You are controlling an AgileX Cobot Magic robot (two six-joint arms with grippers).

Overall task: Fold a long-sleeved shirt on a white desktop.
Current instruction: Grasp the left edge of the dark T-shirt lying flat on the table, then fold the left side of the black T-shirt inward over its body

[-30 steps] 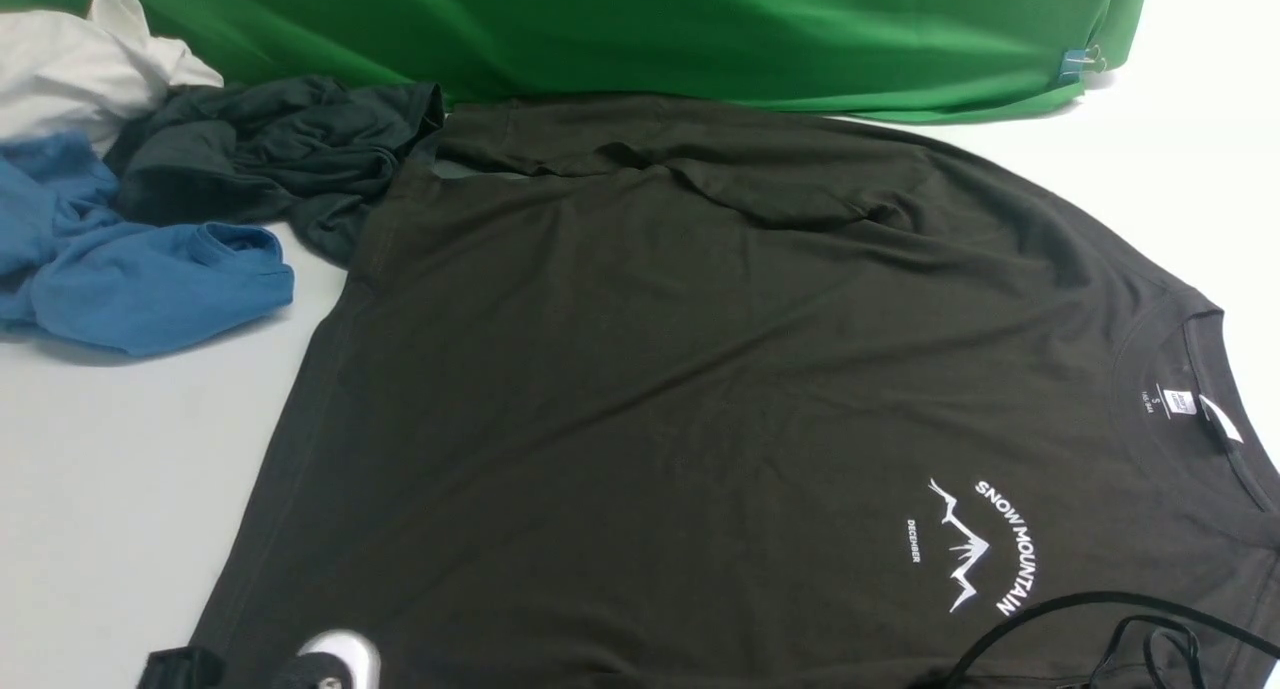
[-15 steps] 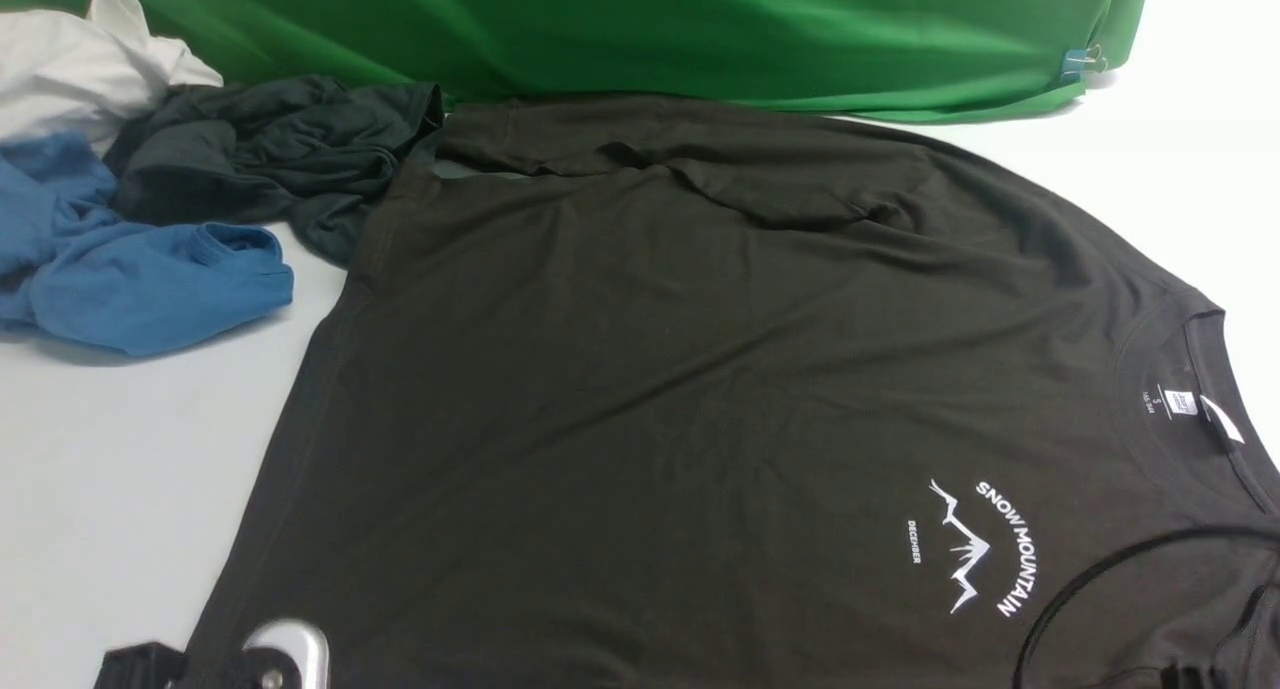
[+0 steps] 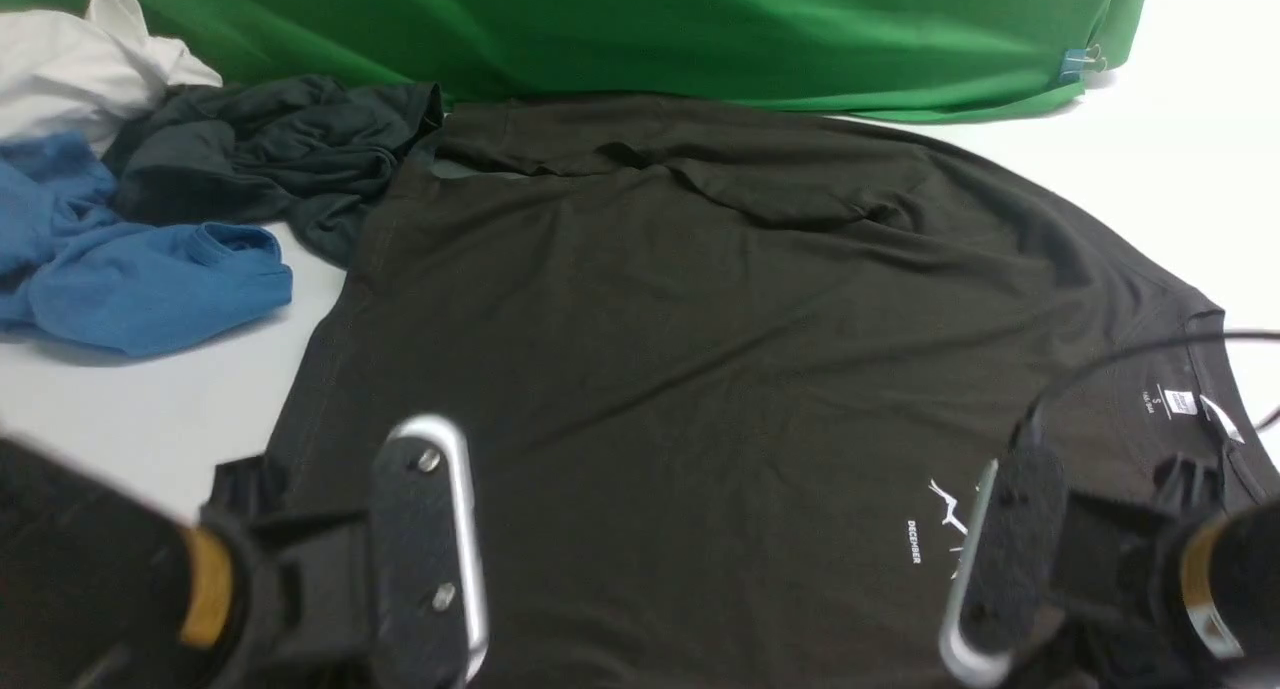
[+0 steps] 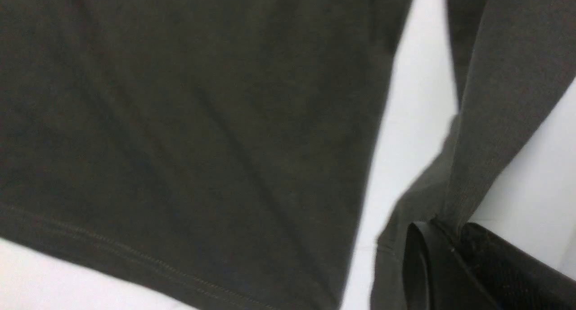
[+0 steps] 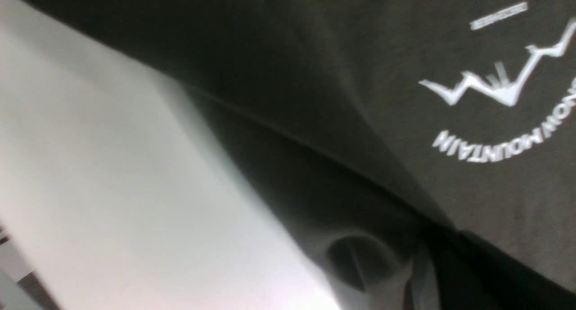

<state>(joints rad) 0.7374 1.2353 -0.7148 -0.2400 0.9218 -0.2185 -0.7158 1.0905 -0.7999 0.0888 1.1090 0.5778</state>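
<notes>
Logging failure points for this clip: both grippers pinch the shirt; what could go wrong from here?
The left gripper pinches only a narrow strip of the long-sleeved shirt; it might slip out. Its far edge is rumpled, so folding may trap creases. The dark garment touches it and could drag along.

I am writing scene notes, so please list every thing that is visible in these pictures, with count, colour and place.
long-sleeved shirt: 1, black with white print, spread across the desktop's middle
white desktop: 1, white, under everything
green cloth: 1, green, along the far edge
dark garment: 1, bluish-black, crumpled, far left beside the shirt
blue garment: 1, blue, crumpled, left side
white garment: 1, white, far left corner
clip: 1, blue, on the green cloth's right end
cable: 1, black, above the shirt's collar, right
left gripper: 1, black, shut on shirt cloth, near left
right gripper: 1, black, shut on shirt cloth, near right
</notes>
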